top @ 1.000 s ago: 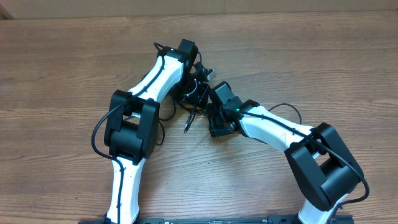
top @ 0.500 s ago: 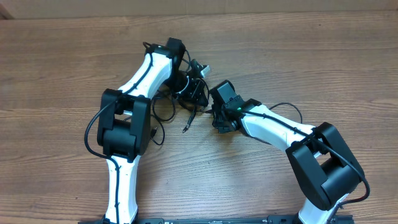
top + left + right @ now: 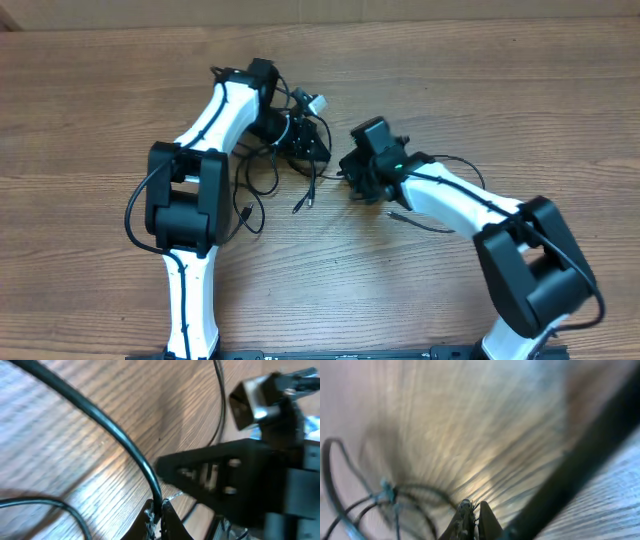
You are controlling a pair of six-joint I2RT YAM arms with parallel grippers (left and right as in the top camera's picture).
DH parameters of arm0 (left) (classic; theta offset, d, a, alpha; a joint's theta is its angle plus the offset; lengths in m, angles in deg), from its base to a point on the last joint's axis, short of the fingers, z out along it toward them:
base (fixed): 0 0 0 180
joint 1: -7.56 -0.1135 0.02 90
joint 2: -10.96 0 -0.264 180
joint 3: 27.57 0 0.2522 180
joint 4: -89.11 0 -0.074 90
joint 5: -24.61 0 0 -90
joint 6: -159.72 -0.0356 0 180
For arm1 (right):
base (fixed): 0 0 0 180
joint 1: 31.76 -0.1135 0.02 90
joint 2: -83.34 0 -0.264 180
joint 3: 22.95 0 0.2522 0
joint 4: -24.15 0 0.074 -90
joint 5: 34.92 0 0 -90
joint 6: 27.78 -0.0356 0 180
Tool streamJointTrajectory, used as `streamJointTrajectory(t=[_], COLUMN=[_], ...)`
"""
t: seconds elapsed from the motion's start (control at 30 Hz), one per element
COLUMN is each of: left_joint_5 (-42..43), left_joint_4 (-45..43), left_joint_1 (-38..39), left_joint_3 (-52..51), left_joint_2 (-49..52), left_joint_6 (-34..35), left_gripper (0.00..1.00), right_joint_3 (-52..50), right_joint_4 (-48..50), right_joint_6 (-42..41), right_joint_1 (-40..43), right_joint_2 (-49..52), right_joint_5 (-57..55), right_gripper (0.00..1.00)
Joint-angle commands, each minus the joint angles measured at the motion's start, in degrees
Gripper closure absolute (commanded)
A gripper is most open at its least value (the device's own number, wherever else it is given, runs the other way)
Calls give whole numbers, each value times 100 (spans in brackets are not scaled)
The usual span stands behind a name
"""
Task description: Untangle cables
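The cables [image 3: 300, 150] lie bunched in black loops on the wooden table between my two arms. My left gripper [image 3: 285, 128] reaches into the bunch from the left. In the left wrist view it [image 3: 159, 510] is shut on one black cable [image 3: 115, 435] that runs up and to the left. My right gripper [image 3: 347, 175] sits at the bunch's right side. In the right wrist view it [image 3: 476, 510] is shut, with a thin dark cable [image 3: 427, 491] curving in to its tips.
Loose cable ends lie below the bunch [image 3: 301, 206] and beside the left arm [image 3: 245, 212]. Another thin cord [image 3: 415, 222] trails under the right arm.
The right gripper has shut and moved a little forward. The left arm has raised its gripper. The left gripper has stayed shut on its cable.
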Motion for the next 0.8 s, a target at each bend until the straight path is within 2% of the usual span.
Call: streamJointTrajectory(t=[0.0,0.07,0.2,0.3,0.77], left_joint_5=[254,225,-103,-881,-3845], left_joint_4=[-68,-127,-382,-658,-680], left_joint_1=[-286,-396,-599,-739,-946], left_joint_3=[-22,-20,-20,-20,-20], left_joint_2=[-146,-339,-857,-1392,-3025], left_joint_6=[223,341,1005,1722,3373], left_gripper=[96,96,96,96,96], right_joint_3=[22,22,22,22,22], right_joint_4=[-20,-173,-579,-901,-1650], right_joint_6=[1325,1639,2142,2452,3021], right_joint_1=[201,291,417,516,1104], right_joint_2=[-581,-815,-1287,-1681,-3025], right_joint_5=[649,726,723,721,879], right_gripper=[96,96,96,96,96])
